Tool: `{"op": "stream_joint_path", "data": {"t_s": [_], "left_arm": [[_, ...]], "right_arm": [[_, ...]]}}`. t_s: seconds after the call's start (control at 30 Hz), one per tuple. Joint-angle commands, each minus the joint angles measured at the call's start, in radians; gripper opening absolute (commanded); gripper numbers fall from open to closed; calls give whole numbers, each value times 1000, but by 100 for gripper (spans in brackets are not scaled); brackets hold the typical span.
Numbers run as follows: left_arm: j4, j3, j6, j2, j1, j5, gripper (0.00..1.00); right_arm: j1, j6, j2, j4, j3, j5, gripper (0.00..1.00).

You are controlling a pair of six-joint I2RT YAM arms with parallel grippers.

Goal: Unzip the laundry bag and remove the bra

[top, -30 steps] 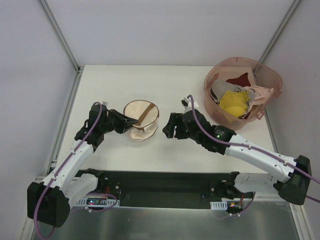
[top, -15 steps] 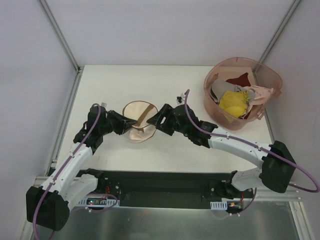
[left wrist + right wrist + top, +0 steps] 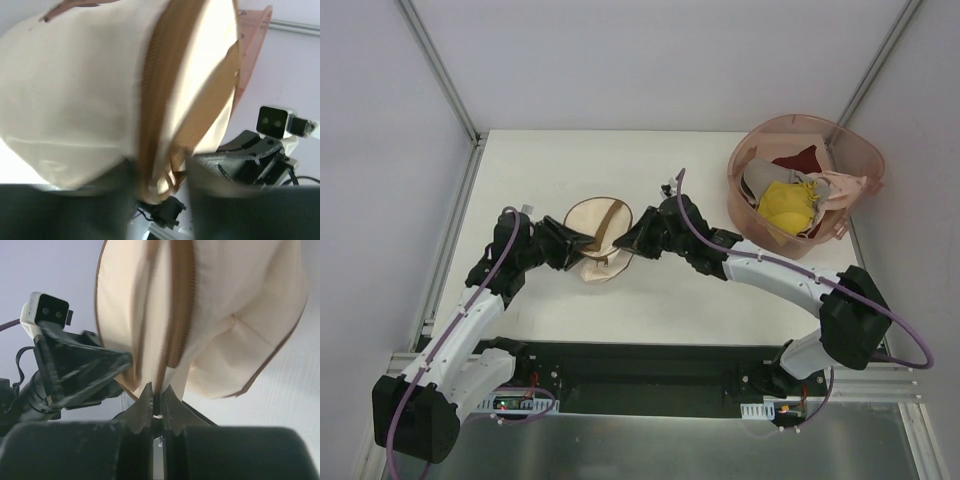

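The cream laundry bag (image 3: 592, 222) with brown zipper trim is held up over mid-table between both arms. It fills the left wrist view (image 3: 75, 100) and the right wrist view (image 3: 240, 315). My right gripper (image 3: 623, 240) is at its right edge. Its jaws (image 3: 156, 392) are shut on the bag's brown edging (image 3: 180, 315). My left gripper (image 3: 582, 245) is at the bag's left edge. Its blurred jaws (image 3: 160, 170) stand apart, with the brown trim (image 3: 167, 125) between them. The bra is hidden.
A large pink translucent basket (image 3: 860, 150) stands at the back right, holding a yellow garment (image 3: 785, 205), dark red cloth (image 3: 798, 160) and pale cloths. White walls with metal rails close in the left, right and back of the table (image 3: 540, 160).
My right arm swung left from beside the bag to its right edge, and its jaws closed on the bag's brown edging. My left jaws have parted at the bag's left edge.
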Motion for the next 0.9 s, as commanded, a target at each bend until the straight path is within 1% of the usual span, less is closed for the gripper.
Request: {"op": "stream_joint_path", "data": {"t_s": [0.0, 0.03, 0.07, 0.1, 0.17, 0.2, 0.3, 0.33, 0.37, 0.43, 0.47, 0.53, 0.6, 0.67, 0.7, 0.87], "left_arm": [[-46, 44, 82, -33, 2, 39, 68], [-63, 65, 138, -35, 2, 45, 75], [-65, 76, 204, -38, 2, 51, 81], [-80, 88, 353, -44, 2, 51, 81], [-123, 105, 490, -55, 2, 51, 81], [-129, 104, 599, -73, 1, 57, 81], [-138, 82, 705, -121, -24, 80, 79], [-137, 75, 723, -133, -40, 70, 78], [-129, 73, 756, -148, -95, 31, 78], [-115, 76, 811, -164, -160, -4, 74], [-115, 84, 856, -159, -224, -36, 73], [-115, 119, 890, -112, -273, -33, 68], [-120, 142, 916, -64, -335, -75, 66], [-124, 171, 942, -38, -367, -116, 66], [-132, 179, 944, -12, -401, -169, 66], [-132, 223, 964, 68, -452, -243, 64]], "right_arm": [[-63, -59, -5, -37, 74, -60, 1], [-78, -59, -3, -58, 85, -84, 1], [-112, -62, -1, -115, 94, -132, 1], [-130, -60, 5, -143, 114, -155, 1], [-176, -33, 12, -198, 123, -228, 1], [-190, -22, 21, -210, 126, -255, 1], [-235, 21, 44, -224, 123, -328, 1], [-241, 32, 54, -224, 120, -344, 1], [-250, 42, 60, -220, 116, -362, 1], [-252, 81, 74, -206, 105, -370, 1], [-252, 95, 78, -198, 102, -379, 1], [-252, 131, 87, -178, 91, -385, 1], [-252, 147, 92, -170, 79, -393, 1], [-250, 161, 95, -164, 71, -396, 1], [-252, 165, 95, -161, 68, -399, 1], [-253, 174, 91, -151, 67, -408, 1]]}}
